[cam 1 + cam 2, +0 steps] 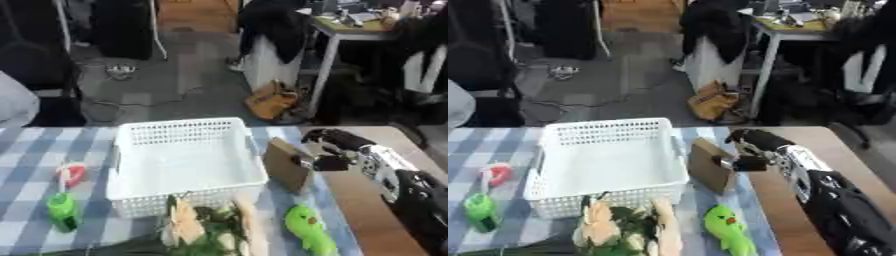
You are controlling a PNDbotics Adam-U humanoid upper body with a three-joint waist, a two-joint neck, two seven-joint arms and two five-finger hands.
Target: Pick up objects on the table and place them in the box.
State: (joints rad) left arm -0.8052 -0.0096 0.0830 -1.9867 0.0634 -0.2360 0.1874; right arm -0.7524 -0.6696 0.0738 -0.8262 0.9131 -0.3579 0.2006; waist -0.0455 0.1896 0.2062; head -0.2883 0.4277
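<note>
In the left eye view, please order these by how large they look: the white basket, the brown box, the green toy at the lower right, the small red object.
1. white basket
2. brown box
3. green toy, nearly as large as the box, so that order is unsure
4. small red object

I'm looking down at my table (372,220), its blue checked cloth (35,150) lying across the left and centre, carrying a white basket (185,165), green bottle (63,211), red-and-white object (72,173), green toy (311,229) and leafy bundle (206,231).
</note>
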